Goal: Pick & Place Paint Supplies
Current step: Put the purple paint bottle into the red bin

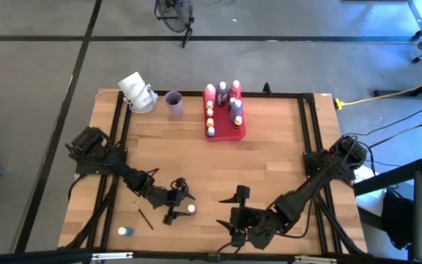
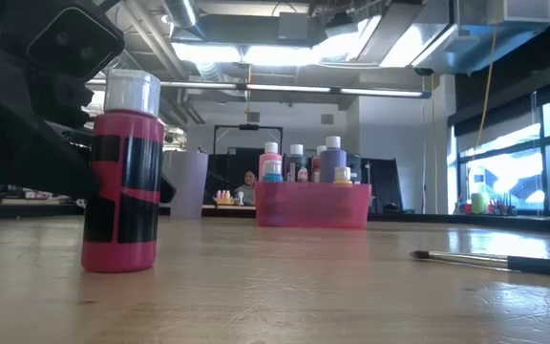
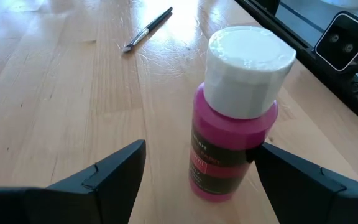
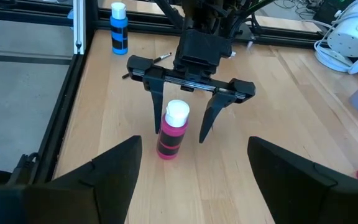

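From the high view, the landmark here is the pink paint bottle point(image 1: 190, 209), standing upright near the front edge of the table point(image 1: 269, 147). The left gripper point(image 1: 179, 199) sits right around it with its fingers spread, not clamping. The right gripper point(image 1: 237, 215) is close by on the bottle's other side, also spread wide and holding nothing. A paintbrush point(image 1: 143, 217) lies flat beyond the left gripper, and a blue paint bottle point(image 1: 125, 232) stands further out that same way. Well away across the table from the pink bottle is the pink-red tray point(image 1: 226, 133) full of bottles, with a lilac cup point(image 1: 173, 103) beside it.

Low view: pink paint bottle point(image 2: 122, 172) upright up close, dark arm parts behind it, tray point(image 2: 313, 205) far back, a paintbrush point(image 2: 499, 260) lying off to the side.

Left wrist view: the bottle point(image 3: 235, 112) stands between the open fingers point(image 3: 104, 180), one just about touching it; paintbrush point(image 3: 148, 29) further off.

Right wrist view: the left gripper point(image 4: 182, 127) straddles the bottle point(image 4: 171, 130), jaws apart, blue bottle point(image 4: 119, 28) behind.
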`<state>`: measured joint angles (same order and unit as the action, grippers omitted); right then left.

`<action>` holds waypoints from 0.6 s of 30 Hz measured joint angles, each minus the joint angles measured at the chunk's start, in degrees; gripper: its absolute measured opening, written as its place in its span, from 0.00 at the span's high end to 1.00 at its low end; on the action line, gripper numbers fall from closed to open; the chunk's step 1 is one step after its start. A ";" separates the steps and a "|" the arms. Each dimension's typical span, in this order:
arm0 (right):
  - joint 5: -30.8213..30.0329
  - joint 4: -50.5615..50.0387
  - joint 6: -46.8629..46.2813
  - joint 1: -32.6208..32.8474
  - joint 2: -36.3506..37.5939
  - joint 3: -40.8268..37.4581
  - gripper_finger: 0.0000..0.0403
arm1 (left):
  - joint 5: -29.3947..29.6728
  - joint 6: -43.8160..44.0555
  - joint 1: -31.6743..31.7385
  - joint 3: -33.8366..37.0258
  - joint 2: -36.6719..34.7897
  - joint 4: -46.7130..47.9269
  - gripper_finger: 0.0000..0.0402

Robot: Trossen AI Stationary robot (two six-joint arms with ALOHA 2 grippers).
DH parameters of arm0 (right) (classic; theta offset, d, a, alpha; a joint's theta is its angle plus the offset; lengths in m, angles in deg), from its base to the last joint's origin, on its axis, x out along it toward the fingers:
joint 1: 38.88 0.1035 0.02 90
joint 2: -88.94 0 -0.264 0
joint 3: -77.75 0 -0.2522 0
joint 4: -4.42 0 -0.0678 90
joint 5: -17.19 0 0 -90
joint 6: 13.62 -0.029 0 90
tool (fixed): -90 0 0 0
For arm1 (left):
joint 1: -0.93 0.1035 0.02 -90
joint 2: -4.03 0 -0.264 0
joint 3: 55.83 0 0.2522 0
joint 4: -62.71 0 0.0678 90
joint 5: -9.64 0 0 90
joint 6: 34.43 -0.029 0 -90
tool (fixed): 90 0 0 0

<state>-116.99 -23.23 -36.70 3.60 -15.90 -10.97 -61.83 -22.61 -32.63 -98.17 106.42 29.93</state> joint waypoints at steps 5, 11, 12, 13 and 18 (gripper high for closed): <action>0.01 0.00 -0.03 0.00 0.00 0.00 0.26 | 0.06 0.00 0.00 0.00 0.00 -0.02 0.28; 0.00 0.00 -0.03 0.00 0.00 0.00 0.26 | 1.11 -0.02 0.00 0.00 0.00 -0.02 0.37; 0.02 0.00 -0.03 0.00 0.00 0.00 0.26 | 1.11 -0.02 0.00 0.00 0.00 -0.02 0.39; 0.00 -0.02 -0.03 0.00 0.00 0.00 0.26 | 1.11 -0.04 0.00 0.00 0.00 -0.02 0.40; 0.01 -0.02 -0.02 0.00 0.00 0.00 0.26 | 1.12 -0.12 0.00 0.00 0.00 -0.02 0.49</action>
<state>-116.98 -23.25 -36.72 3.60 -15.90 -10.97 -60.71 -22.73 -32.63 -98.17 106.42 29.90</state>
